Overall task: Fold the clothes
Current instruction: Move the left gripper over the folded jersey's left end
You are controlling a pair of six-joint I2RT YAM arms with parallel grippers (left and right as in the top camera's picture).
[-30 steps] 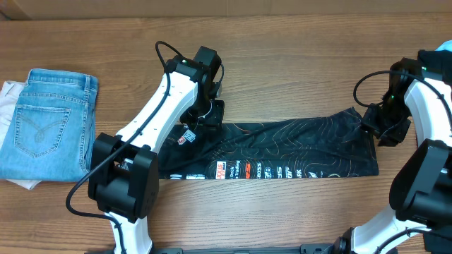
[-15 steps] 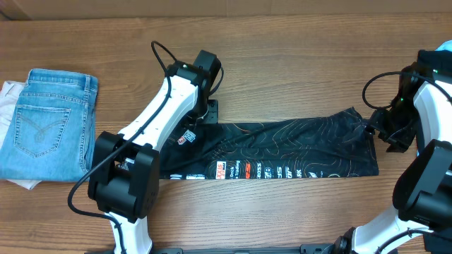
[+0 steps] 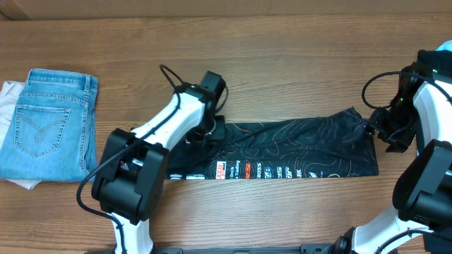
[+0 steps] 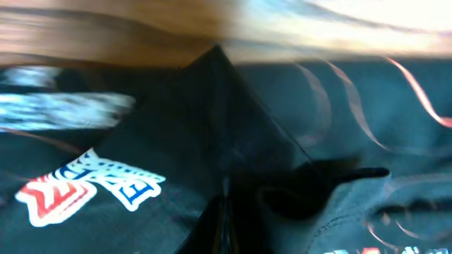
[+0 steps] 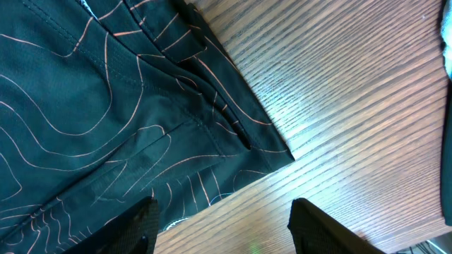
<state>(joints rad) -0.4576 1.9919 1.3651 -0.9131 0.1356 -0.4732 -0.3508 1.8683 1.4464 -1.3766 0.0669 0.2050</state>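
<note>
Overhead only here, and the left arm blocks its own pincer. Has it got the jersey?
Observer: The left wrist view is blurred, but the left pincer is shut and the jersey tents up in a ridge toward it. Looks pinched.
Operator: Which part of it?
Observer: Just beside a red, white and blue logo, near the edge that meets the table.
Operator: Right side gripping?
Observer: No, the right pincer is open. The jersey's corner lies just ahead of it, ungripped.
</note>
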